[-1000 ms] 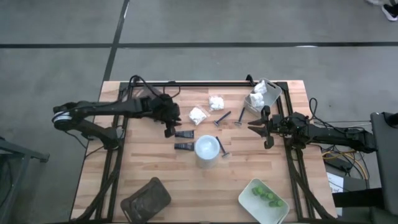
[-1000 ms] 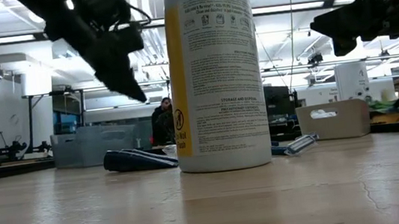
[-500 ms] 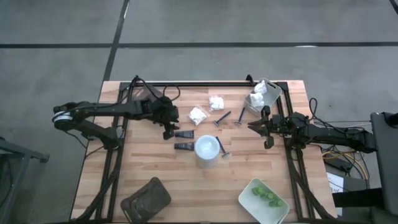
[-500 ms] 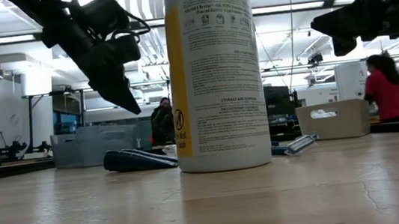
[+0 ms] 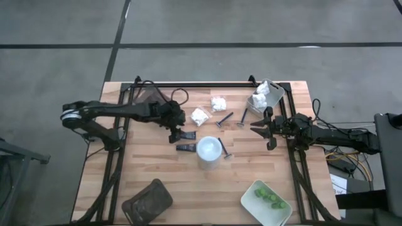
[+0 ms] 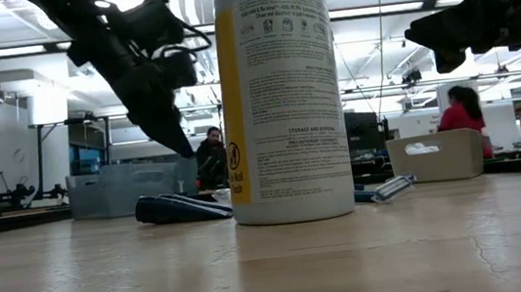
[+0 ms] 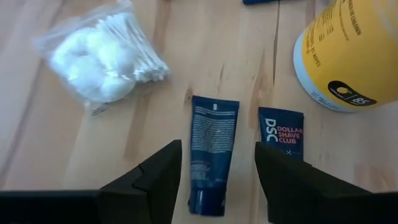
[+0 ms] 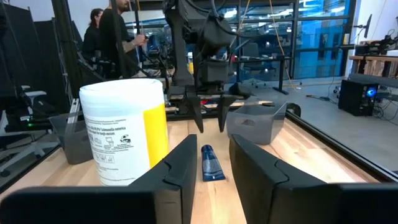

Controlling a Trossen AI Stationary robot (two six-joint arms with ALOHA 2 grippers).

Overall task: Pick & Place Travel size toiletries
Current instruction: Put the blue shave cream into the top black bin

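Note:
My left gripper (image 5: 175,134) (image 7: 217,147) hangs open just above the table, its fingers on either side of a short dark tube (image 7: 212,152) (image 5: 186,135) lying flat, without touching it. A second dark tube (image 7: 281,133) lies beside it, next to the upright yellow white-capped bottle (image 5: 209,150) (image 6: 279,95). White packets (image 5: 200,116) (image 5: 218,103) and thin razors (image 5: 224,119) (image 5: 225,150) lie on the wood nearby. My right gripper (image 5: 256,128) (image 8: 212,140) waits level at the table's right side, open, with nothing between its fingers.
A grey tray (image 5: 274,93) holding white packets stands at the far right corner. A pale tray (image 5: 251,191) with green pieces sits at the near right, and a dark brown tray (image 5: 147,199) at the near left. People move in the room beyond the table.
My left gripper has sunk and shifted slightly toward the table's near edge, coming over the dark tube. The right arm has kept still.

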